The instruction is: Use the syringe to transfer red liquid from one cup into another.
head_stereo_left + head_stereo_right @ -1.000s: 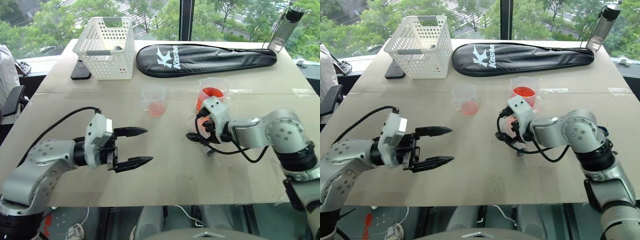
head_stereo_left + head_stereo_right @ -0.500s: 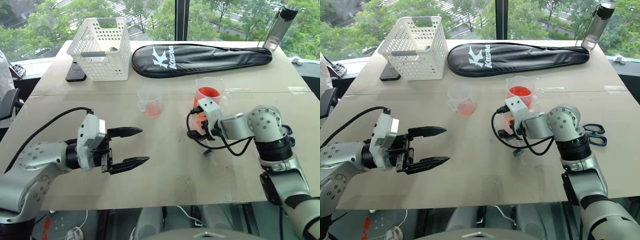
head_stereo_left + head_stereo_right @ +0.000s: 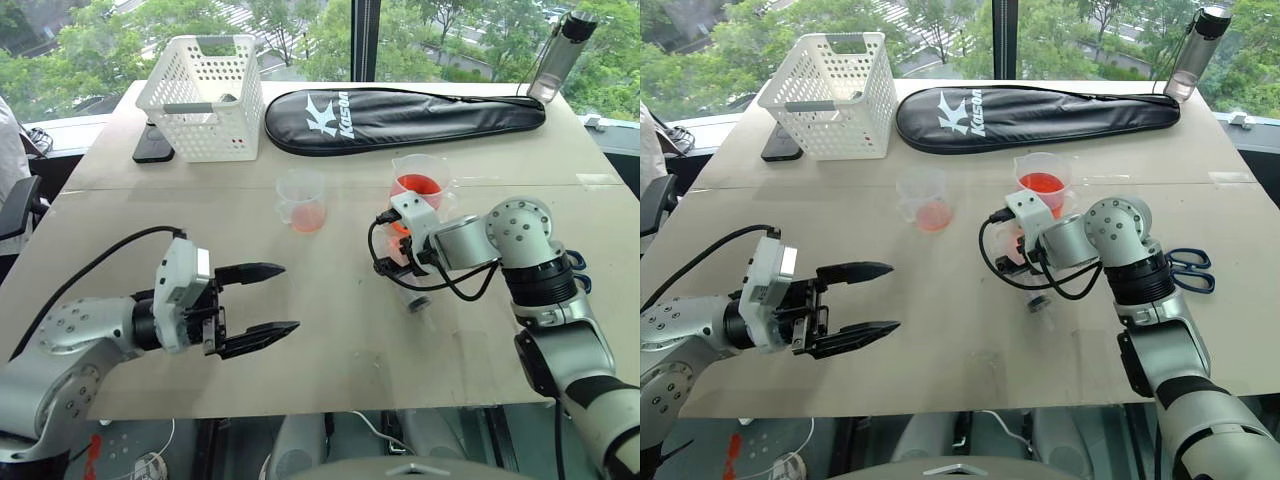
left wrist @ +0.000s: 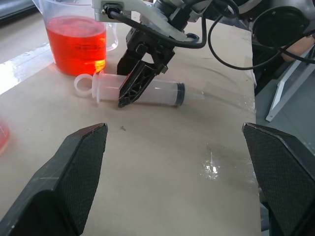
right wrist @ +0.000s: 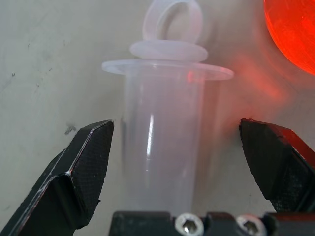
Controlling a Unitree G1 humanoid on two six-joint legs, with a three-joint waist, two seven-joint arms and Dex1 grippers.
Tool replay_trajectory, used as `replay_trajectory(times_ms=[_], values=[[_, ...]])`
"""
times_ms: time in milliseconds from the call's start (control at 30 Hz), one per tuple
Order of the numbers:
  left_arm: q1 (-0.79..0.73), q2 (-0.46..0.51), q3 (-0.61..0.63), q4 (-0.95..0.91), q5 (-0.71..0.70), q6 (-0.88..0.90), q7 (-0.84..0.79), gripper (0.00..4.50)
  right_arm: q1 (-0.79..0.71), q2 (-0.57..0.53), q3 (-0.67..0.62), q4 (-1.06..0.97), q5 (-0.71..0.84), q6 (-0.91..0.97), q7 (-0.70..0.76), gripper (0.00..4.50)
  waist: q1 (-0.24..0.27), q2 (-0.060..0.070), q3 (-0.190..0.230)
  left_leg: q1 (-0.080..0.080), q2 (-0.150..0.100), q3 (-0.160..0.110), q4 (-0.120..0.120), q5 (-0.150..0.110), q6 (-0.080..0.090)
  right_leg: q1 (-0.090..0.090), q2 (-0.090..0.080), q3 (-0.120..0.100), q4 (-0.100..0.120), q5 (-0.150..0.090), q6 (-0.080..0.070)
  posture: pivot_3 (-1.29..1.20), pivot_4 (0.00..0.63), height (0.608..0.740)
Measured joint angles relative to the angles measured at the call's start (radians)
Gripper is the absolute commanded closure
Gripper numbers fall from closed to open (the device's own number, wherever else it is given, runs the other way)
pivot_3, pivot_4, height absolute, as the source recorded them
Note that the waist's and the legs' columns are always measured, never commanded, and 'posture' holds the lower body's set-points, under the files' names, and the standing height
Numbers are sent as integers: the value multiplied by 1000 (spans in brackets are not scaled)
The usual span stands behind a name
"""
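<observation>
The right gripper (image 5: 162,162) hangs wide open astride the syringe (image 4: 142,91), which lies flat on the table (image 3: 330,340) just near of the larger beaker (image 3: 420,185), seemingly poised to pinch its barrel, while the left gripper (image 3: 258,305) waits open and empty.

Larger beaker (image 3: 420,186) crowds syringe (image 4: 142,89); elsewhere open.

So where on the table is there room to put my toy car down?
The near edge of the table, between the left gripper and the right arm, is bare. So is the far left, in front of the white basket. It's crowded around the syringe, the right gripper and both cups.
</observation>
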Motion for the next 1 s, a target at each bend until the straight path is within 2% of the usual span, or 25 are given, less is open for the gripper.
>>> replay_trajectory(times_ms=[33,133,167,233,300,400,533,667,767,900,1000], values=[[2,-1,0,-2,0,-2,0,0,0,0,5,0,10,-1,-11,59,0,0,0,0,0,0,0,0,0,0,0,0,0,0,0,0,150,724],[14,-5,1,-6,0,-5,0,0,3,0,8,2,29,-4,-52,871,0,0,0,0,0,0,0,0,0,0,0,0,0,0,0,0,150,724],[16,-5,1,-6,0,-6,0,0,5,-1,7,2,31,-4,-63,1365,0,0,0,0,0,0,0,0,0,0,0,0,0,0,0,0,150,724],[16,-6,1,-6,0,-12,0,0,12,-5,5,-1,43,-6,-78,2014,0,0,0,0,0,0,0,0,0,0,0,0,0,0,0,0,150,724],[15,-6,0,-5,0,-19,0,0,29,-15,3,-16,70,-9,-87,2861,-1,0,0,0,0,0,0,0,0,0,0,0,0,0,0,0,150,724],[7,-9,-2,-5,1,-22,0,0,51,-36,13,-65,105,-5,-78,2953,-1,0,0,0,0,0,-1,0,0,0,0,0,0,0,0,0,150,724],[-7,-12,-7,3,2,-24,0,0,91,-65,-1,-217,123,1,20,2953,-1,1,1,-1,0,0,-1,0,0,-1,0,0,-1,0,0,0,150,724],[-37,-21,-27,31,11,-27,-3,0,63,-126,-95,-393,208,-69,245,2953,0,2,1,-1,0,0,-1,0,1,-1,0,0,-1,0,0,0,150,724],[-61,-24,-52,47,13,-27,-7,0,16,-151,-148,-468,199,-155,364,2953,0,1,1,-1,0,-1,-1,0,1,-1,0,-1,-1,0,0,0,150,724],[-128,-39,-71,73,11,-25,-1,0,0,-92,-182,-485,14,-424,528,2953,-1,1,1,-1,0,0,-1,0,1,-1,1,0,-1,0,0,0,150,724],[-189,-61,-93,83,7,-18,23,0,-24,-23,-206,-417,-208,-719,602,2953,2,1,1,-1,0,0,0,0,1,-1,0,0,-1,0,0,0,150,724]])
